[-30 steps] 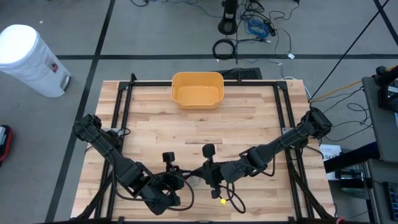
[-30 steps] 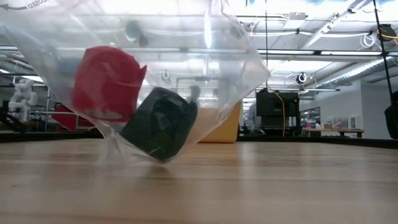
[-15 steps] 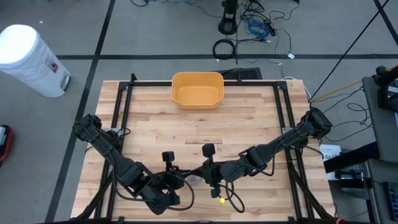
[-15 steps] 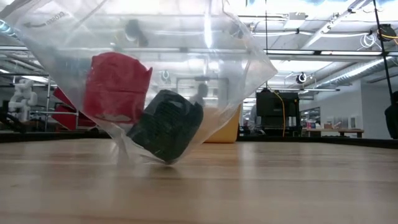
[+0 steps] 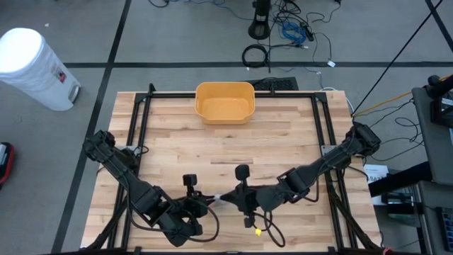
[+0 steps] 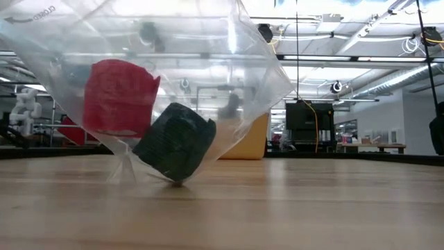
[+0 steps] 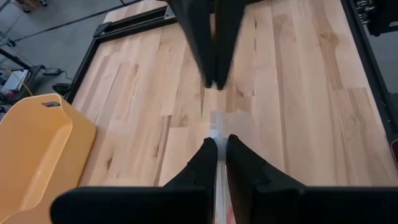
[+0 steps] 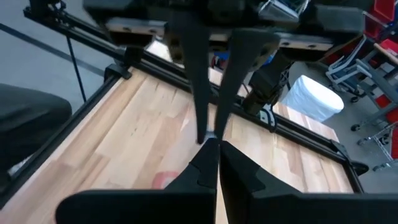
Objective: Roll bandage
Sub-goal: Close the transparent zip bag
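Well, near the lower middle of the overhead frame both grippers, left gripper (image 5: 209, 203) and right gripper (image 5: 228, 197), pinch the clear bag's (image 6: 149, 90) top edge, closed tight; red roll (image 6: 119, 97) and black roll (image 6: 173, 141) hang inside, only the black one touching the table (image 6: 312, 201).
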`<state>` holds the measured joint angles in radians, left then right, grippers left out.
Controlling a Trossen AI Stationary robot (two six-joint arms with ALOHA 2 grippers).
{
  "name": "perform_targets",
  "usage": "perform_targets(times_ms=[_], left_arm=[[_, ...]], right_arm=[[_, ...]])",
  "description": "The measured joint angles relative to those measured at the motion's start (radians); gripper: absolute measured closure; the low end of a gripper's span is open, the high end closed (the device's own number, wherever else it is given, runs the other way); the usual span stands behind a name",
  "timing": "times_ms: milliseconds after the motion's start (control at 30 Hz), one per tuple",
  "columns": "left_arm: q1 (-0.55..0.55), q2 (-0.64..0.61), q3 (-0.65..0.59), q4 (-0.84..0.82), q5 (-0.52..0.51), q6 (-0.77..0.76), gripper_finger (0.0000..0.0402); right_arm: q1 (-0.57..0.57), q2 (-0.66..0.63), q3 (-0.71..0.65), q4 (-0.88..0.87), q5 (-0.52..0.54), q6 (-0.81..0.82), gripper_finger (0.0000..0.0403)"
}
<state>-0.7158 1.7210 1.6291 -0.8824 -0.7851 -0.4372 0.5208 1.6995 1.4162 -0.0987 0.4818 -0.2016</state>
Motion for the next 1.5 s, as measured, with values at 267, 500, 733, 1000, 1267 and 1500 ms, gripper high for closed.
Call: perform_targets(times_ms=[267,500,733,1000,1267,1500], left_arm=[[-0.006,0.000,0.000,0.000,-0.001,-0.001,0.0379],[-0.005,0.000,0.000,0.001,-0.001,-0.001,0.0379],[-0.005,0.000,0.000,0.006,-0.002,0.002,0.0379],[-0.005,0.000,0.000,0.006,-0.007,0.005,0.0379],[-0.005,0.000,0.000,0.006,-0.007,0.008,0.0379],[-0.005,0.000,0.000,0.009,-0.007,0.008,0.0379]], right_arm=[[0.012,-0.007,0.000,-0.015,0.017,0.018,0.0402],[0.010,-0.006,0.000,-0.036,0.015,0.073,0.0360],[-0.005,0.021,0.000,0.007,-0.015,0.085,0.0268],[-0.036,0.036,-0.001,0.039,-0.048,0.073,0.0269],[-0.046,0.038,-0.001,0.044,-0.144,0.065,0.0365],[-0.050,0.038,-0.001,0.043,-0.143,0.056,0.0399]])
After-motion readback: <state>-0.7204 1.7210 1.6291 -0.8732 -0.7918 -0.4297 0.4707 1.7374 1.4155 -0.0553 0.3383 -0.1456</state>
